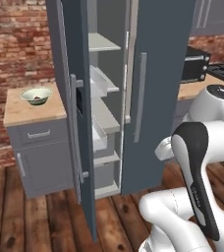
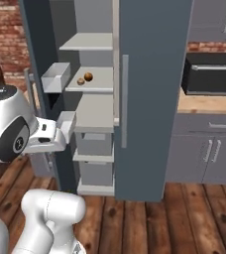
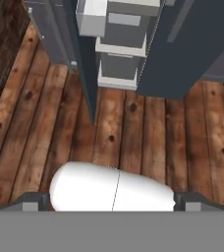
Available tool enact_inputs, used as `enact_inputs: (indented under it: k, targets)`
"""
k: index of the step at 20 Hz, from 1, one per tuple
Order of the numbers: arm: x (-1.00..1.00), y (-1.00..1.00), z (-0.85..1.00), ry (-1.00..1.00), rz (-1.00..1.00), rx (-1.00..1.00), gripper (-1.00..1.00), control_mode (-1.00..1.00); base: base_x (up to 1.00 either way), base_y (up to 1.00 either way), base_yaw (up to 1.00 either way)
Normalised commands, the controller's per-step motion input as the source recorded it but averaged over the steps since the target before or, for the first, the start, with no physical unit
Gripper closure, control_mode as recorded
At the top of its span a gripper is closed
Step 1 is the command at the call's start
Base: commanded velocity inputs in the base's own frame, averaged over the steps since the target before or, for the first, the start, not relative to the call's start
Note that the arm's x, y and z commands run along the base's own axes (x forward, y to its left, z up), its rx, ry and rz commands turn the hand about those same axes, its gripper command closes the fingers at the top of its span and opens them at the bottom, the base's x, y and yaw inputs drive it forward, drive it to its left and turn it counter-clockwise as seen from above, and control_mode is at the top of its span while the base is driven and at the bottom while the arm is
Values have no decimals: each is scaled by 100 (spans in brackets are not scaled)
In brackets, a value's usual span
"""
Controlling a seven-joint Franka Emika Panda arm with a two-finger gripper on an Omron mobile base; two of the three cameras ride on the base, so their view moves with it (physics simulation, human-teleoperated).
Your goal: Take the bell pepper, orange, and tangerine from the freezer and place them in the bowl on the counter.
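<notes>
Wooden floor (image 3: pixel 133 128) lies under our spread, empty fingers (image 3: pixel 112 201); the bell pepper (image 1: pixel 37 99) sits in the bowl (image 1: pixel 36 95) on the table (image 1: pixel 30 112), two round fruits (image 2: pixel 84 78) wait in the open freezer (image 2: pixel 149 89)

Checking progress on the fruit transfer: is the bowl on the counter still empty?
No. In the left base view the bowl on the counter already holds a small red item, apparently the bell pepper.
</notes>
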Motion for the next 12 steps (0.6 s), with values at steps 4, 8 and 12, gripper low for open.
enact_inputs:
  k: [4,8,12]
  targets:
    - [0,0,0,0,0,0,-100,100,52,-18,0]
    - [0,0,0,0,0,0,-100,100,42,-19,0]
    - [0,0,0,0,0,0,-100,100,44,-26,0]
